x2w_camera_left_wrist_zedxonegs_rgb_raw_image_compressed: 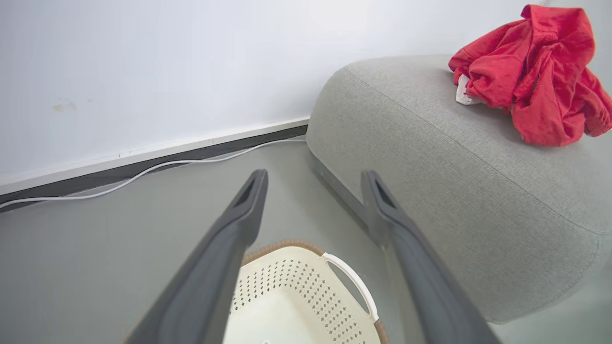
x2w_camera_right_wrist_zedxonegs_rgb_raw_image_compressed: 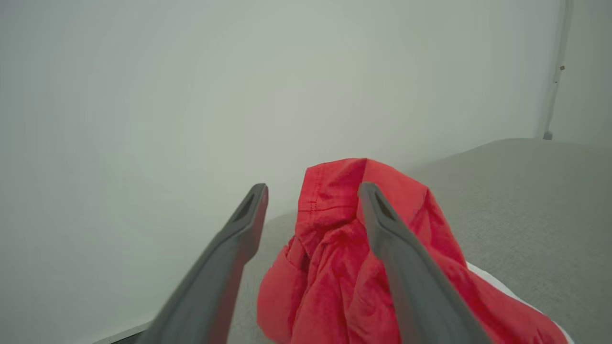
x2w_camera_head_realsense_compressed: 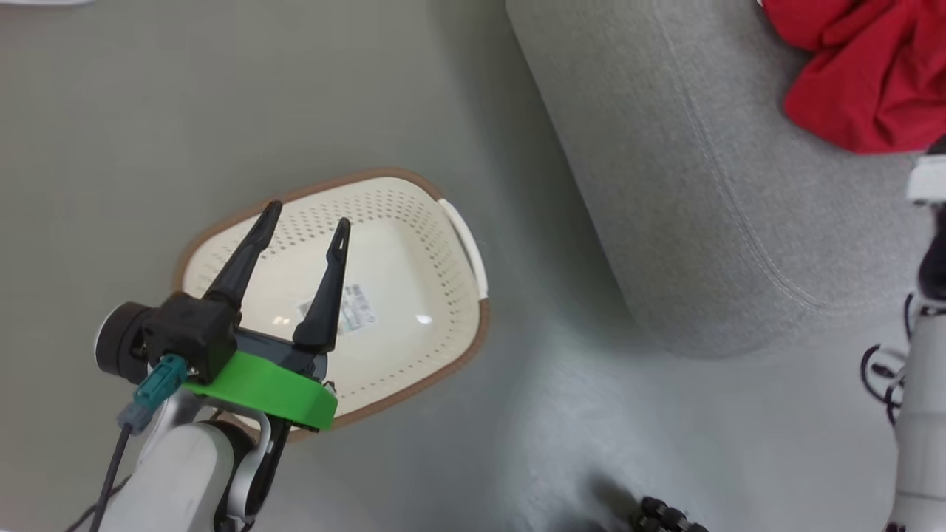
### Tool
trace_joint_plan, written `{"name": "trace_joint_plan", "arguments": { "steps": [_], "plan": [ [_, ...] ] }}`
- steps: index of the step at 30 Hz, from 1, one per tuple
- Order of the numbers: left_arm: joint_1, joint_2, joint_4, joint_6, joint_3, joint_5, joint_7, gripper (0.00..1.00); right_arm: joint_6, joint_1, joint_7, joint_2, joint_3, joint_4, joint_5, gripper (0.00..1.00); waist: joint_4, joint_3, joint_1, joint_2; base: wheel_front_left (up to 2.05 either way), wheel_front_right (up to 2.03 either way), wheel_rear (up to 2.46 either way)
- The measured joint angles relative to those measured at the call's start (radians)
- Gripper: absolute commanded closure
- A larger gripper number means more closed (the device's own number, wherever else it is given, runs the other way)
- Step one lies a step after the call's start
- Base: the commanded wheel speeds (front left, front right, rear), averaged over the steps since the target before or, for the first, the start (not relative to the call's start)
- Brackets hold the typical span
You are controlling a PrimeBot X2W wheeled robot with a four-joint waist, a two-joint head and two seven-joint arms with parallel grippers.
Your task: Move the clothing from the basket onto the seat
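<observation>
Head view: the left end effector [x2w_camera_head_realsense_compressed: 308,218] hangs over the basket [x2w_camera_head_realsense_compressed: 414,222] with its two dark fingers spread and nothing between them. The basket stands on the floor [x2w_camera_head_realsense_compressed: 111,111], just beside the seat [x2w_camera_head_realsense_compressed: 665,185], and holds no cloth; a small label [x2w_camera_head_realsense_compressed: 358,307] lies on its bare bottom. The clothing [x2w_camera_head_realsense_compressed: 865,66] lies in a red heap on the seat, at the far right. A pale forearm [x2w_camera_head_realsense_compressed: 920,414] runs up the right edge.

Left wrist view: the spread fingers frame the basket's near handle and the seat's rounded end. The red heap sits on top of the seat, well apart from the basket, with a scrap of white trim showing. A white cable [x2w_camera_left_wrist_zedxonegs_rgb_raw_image_compressed: 143,171] runs along the foot of the wall [x2w_camera_left_wrist_zedxonegs_rgb_raw_image_compressed: 143,71].

Right wrist view: the right end effector [x2w_camera_right_wrist_zedxonegs_rgb_raw_image_compressed: 313,188] hovers at the heap with its fingers apart, gripping nothing; whether one finger touches the cloth I cannot tell.

The transfer looks still to come, or at the grasp step; how many garments the heap holds I cannot tell. The next move calls for closing the right end effector on the fabric.
</observation>
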Motion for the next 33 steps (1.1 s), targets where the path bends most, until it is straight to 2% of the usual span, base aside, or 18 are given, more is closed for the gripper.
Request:
{"name": "trace_joint_plan", "arguments": {
  "steps": [8,21,33],
  "plan": [
    [0.046,-0.047,0.096,0.012,0.059,-0.046,-0.111,0.00,0.000,0.118,0.000,0.008,0.134,0.000,-0.082,0.00,0.103,-0.103,0.0000,0.0000,0.00,0.00,0.00],
    [0.129,-0.077,0.275,0.012,0.100,-0.102,-0.128,0.00,0.000,0.312,0.001,0.015,0.320,0.043,-0.128,0.00,0.270,-0.286,0.0000,0.0000,0.00,0.00,0.00],
    [0.246,-0.064,0.319,0.012,0.131,-0.114,-0.131,0.00,0.001,0.436,0.001,0.028,0.398,0.069,-0.123,0.00,0.335,-0.481,0.0000,0.0000,0.00,0.00,0.00]
  ]
}}
